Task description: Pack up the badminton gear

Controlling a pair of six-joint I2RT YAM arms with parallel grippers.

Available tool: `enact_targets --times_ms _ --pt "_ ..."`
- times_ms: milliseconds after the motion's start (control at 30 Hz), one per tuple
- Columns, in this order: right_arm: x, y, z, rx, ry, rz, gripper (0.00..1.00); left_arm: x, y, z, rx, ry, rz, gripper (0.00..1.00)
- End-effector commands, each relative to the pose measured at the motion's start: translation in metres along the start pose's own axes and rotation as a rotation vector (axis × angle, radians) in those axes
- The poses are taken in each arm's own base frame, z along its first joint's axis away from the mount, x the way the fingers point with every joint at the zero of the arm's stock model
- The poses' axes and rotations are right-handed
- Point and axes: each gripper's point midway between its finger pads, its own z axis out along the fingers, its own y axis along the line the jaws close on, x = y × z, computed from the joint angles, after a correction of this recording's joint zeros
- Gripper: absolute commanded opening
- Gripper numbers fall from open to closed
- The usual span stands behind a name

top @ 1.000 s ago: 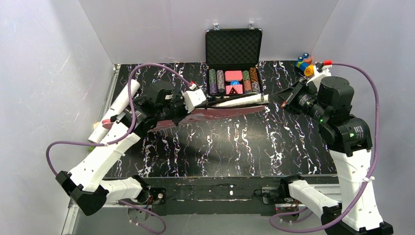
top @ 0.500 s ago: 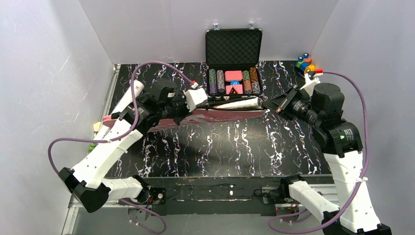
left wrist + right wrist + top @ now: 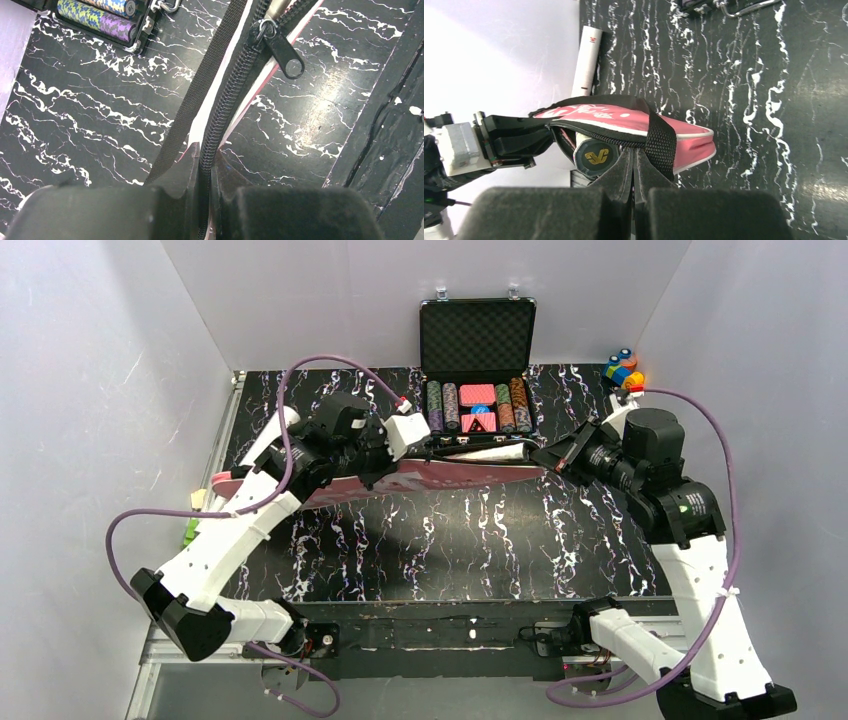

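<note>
Pink cloth bag [image 3: 450, 478] hangs over the table's [image 3: 450, 540] far half; looks soft, light, floppy. Left gripper [image 3: 204, 160] clamped on its zip [image 3: 225, 100], right gripper [image 3: 633, 160] pinching rim by strap [image 3: 659, 140]. Best hold prob. seams, not loose cloth.

pink racket-shaped bag [image 3: 450, 477] raised above the table, stretched lengthwise, zipper open, black-capped white tube [image 3: 596, 156] inside its mouth

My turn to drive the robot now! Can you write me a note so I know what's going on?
Left claw: shut on the zipper edge of the pink bag.
Right claw: shut on its other end, by the black strap.
Done: a capped tube sits in the open mouth.
To do: another white tube lies at the left edge of the table; pack it, then zip.
Rackets and shuttlecocks not in sight.
</note>
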Motion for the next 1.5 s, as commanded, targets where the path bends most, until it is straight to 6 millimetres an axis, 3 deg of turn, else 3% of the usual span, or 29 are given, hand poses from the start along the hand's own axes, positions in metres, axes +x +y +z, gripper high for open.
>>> enact_targets --times_ms 0,33,100,233,367,467,633,700,833,1067,1233,1367,1467 --pt "-0.01 -0.009 -0.018 0.106 -0.037 -0.105 0.01 -0.065 0.009 -0.029 -0.038 -0.241 0.052 0.0" --pt "-0.019 -0.008 -0.026 0.131 -0.067 -0.131 0.01 -0.064 0.009 -0.028 -0.04 -0.239 0.055 0.0" --pt "-0.037 0.008 -0.045 0.129 -0.134 -0.188 0.11 -0.062 0.008 -0.028 -0.04 -0.235 0.06 0.0" --pt "-0.047 0.042 -0.062 0.021 -0.166 -0.201 0.18 -0.06 0.007 -0.029 -0.034 -0.234 0.062 0.0" --pt "-0.041 0.057 -0.052 -0.06 -0.114 -0.168 0.14 -0.06 0.006 -0.029 -0.034 -0.233 0.065 0.0" --pt "-0.034 0.055 -0.04 -0.082 -0.077 -0.145 0.08 -0.061 0.006 -0.031 -0.036 -0.238 0.068 0.0" --pt "-0.019 0.046 -0.022 -0.094 0.0 -0.121 0.09 -0.061 0.007 -0.03 -0.036 -0.236 0.065 0.0" --pt "-0.023 0.051 -0.026 -0.109 -0.02 -0.129 0.17 -0.061 0.008 -0.027 -0.04 -0.231 0.058 0.0" --pt "-0.029 0.076 -0.046 -0.195 -0.06 -0.151 0.47 -0.062 0.018 -0.018 -0.092 -0.21 0.043 0.0" --pt "-0.008 0.092 -0.05 -0.366 -0.005 -0.107 0.62 -0.07 0.034 -0.002 -0.19 -0.19 0.042 0.0" --pt "0.01 0.095 -0.026 -0.414 0.032 -0.101 0.64 -0.076 0.038 0.007 -0.224 -0.184 0.051 0.0" --pt "0.029 0.091 0.014 -0.404 0.059 -0.103 0.64 -0.084 0.034 0.012 -0.213 -0.198 0.048 0.0" --pt "0.033 0.084 0.042 -0.386 0.056 -0.089 0.56 -0.09 0.031 0.012 -0.205 -0.213 0.047 0.0"
